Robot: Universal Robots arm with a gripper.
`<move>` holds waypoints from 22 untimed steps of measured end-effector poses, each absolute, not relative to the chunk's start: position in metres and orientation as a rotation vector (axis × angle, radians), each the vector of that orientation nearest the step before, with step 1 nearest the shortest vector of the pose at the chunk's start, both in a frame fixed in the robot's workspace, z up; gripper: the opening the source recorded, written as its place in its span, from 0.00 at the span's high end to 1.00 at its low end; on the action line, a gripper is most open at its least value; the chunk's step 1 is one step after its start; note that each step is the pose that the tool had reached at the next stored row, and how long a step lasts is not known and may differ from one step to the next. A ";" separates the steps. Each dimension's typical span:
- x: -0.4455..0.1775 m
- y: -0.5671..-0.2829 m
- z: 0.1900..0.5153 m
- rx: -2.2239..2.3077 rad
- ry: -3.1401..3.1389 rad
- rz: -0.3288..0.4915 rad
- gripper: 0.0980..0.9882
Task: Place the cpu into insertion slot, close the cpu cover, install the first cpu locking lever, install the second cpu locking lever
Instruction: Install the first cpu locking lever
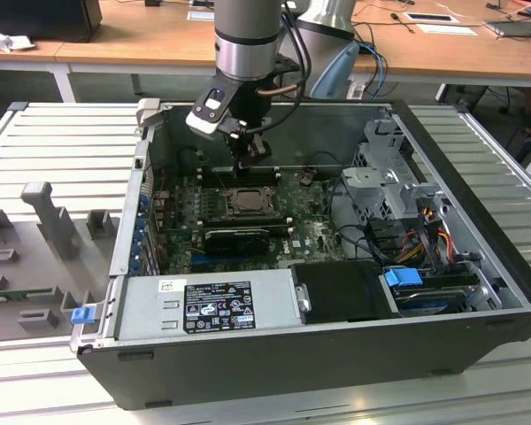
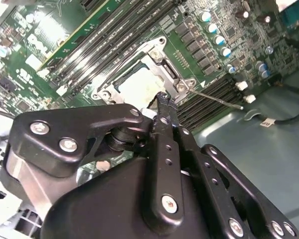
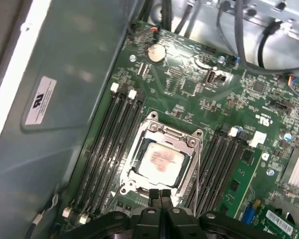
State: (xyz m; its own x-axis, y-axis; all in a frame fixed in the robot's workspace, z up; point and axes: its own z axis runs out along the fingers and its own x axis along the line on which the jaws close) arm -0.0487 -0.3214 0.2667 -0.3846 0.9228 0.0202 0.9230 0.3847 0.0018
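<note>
Closest up: black gripper (image 3: pixel 160 195), jaws pressed fully together in both wrist views, nothing held between them; tip parked at one edge of insertion slot (image 3: pixel 183 172), just beside cpu cover (image 3: pixel 162 130). Seated flat in slot already: cpu (image 3: pixel 160 159), pale top showing through cover's window; cover lying down over it, apparently closed. Slot near middle of motherboard (image 3: pixel 189 94), between two banks of memory slots (image 3: pixel 117 144), nearer far wall of computer case (image 1: pixel 274 363) than near wall in exterior view. Thin wire locking lever (image 2: pixel 217 97) sticking out from cover's corner across nearby memory slots, apparently unlatched; contact between tip and lever: cannot tell. Judged step: first locking lever. To do it well: use closed tip as one blunt pusher, no grasp; meet lever near free end for leverage, not at hinge; sweep down and slightly sideways to latch its end; go slow, springy wire likely to slip off narrow tip. Stay off cpu top and clear of white memory clips (image 3: pixel 132 93). Check for flat cover before loading lever; tilt = likely misseated chip. Press along finger axis to avoid twisting thin tip; stop on hard resistance rather than forcing, given delicate pins presumably underneath. Second lever: not picked out with certainty.
</note>
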 end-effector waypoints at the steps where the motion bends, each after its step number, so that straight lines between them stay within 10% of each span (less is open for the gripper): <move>1: -0.049 -0.321 0.267 -1.717 -2.612 -0.020 0.99; 22: -0.049 -0.321 0.267 -1.507 -2.737 -0.018 0.99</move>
